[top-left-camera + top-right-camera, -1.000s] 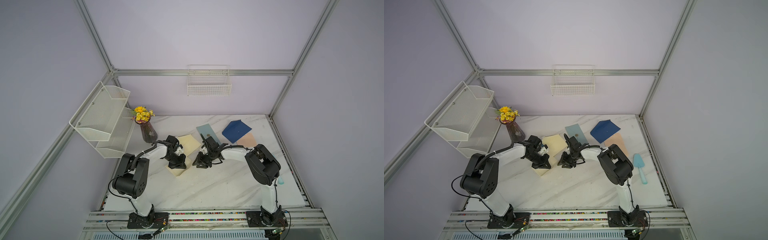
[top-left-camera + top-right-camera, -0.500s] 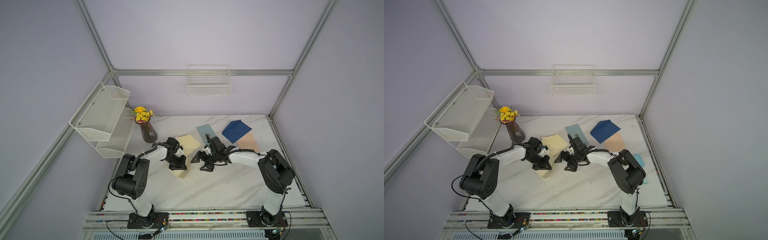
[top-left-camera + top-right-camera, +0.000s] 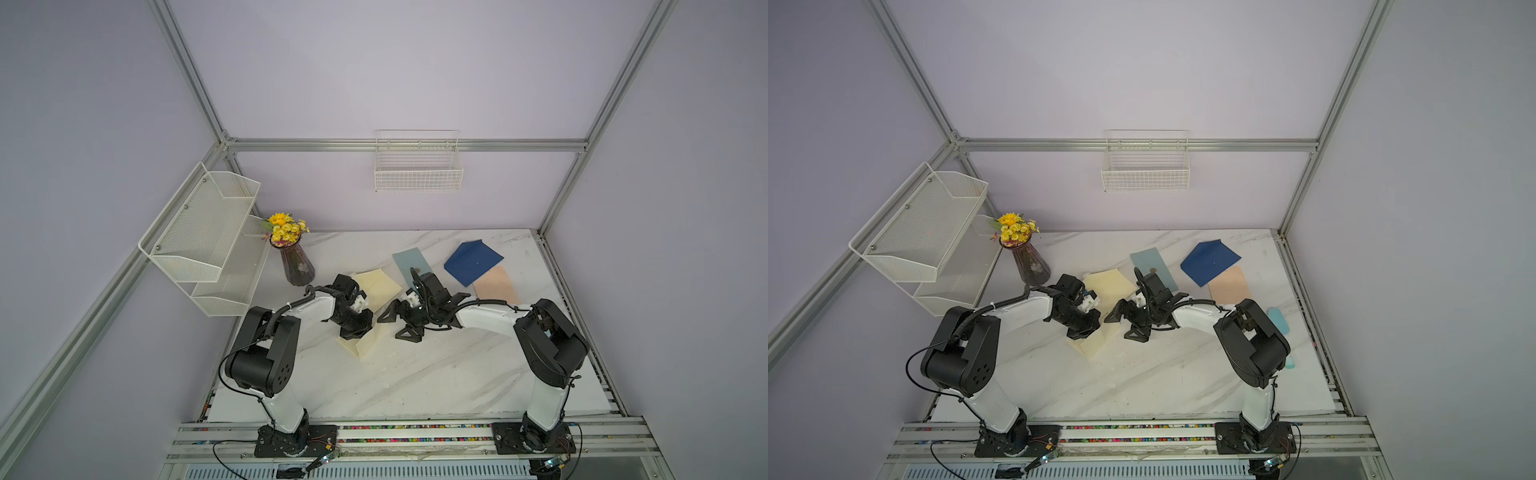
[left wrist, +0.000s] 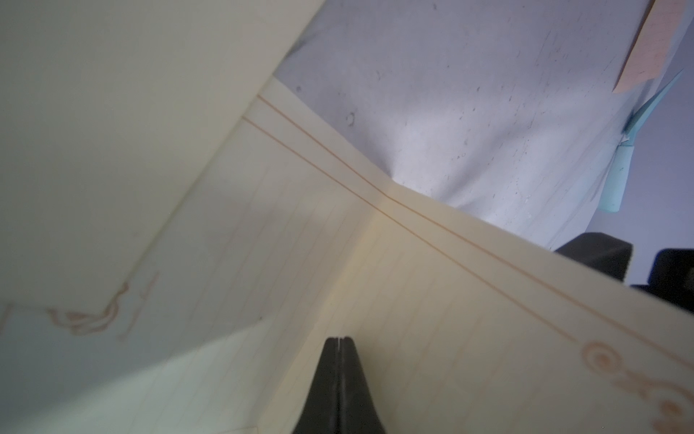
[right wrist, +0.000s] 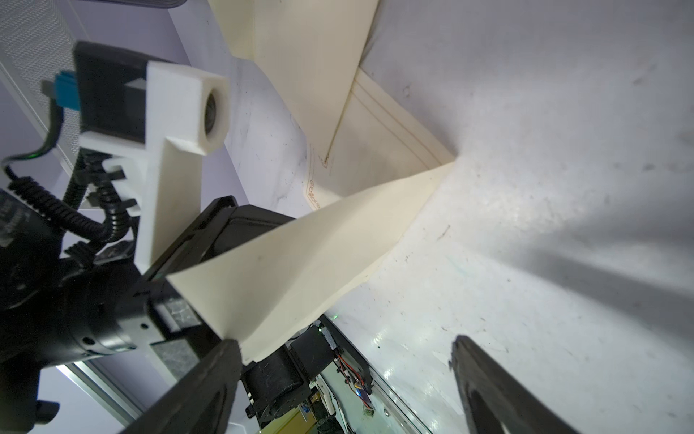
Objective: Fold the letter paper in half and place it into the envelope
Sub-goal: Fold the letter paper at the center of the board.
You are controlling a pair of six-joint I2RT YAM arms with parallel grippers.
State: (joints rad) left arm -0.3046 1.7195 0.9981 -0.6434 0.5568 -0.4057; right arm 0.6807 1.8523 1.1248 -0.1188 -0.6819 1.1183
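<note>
The cream lined letter paper point(image 3: 366, 344) lies on the marble table, partly folded, with one flap point(image 5: 300, 255) standing up off the surface. My left gripper point(image 3: 355, 331) is shut, and its tips point(image 4: 339, 340) rest on the lined sheet point(image 4: 450, 300) near the crease. My right gripper point(image 3: 399, 325) hangs open just right of the paper. In the right wrist view its fingers point(image 5: 221, 360) stand wide apart, with the flap's corner beside one of them and nothing held. A cream envelope point(image 3: 380, 284) lies flat just behind the paper, seen in both top views point(image 3: 1111, 284).
A grey-blue envelope point(image 3: 411, 264), a dark blue envelope point(image 3: 473, 262) and a peach sheet point(image 3: 496, 284) lie at the back right. A flower vase point(image 3: 297, 266) and white mesh shelf point(image 3: 208, 237) stand at the left. A light blue tool point(image 3: 1279, 322) lies behind the right arm.
My right gripper has opened, let go of the paper's flap and risen a little. The left gripper stays shut on the sheet.
</note>
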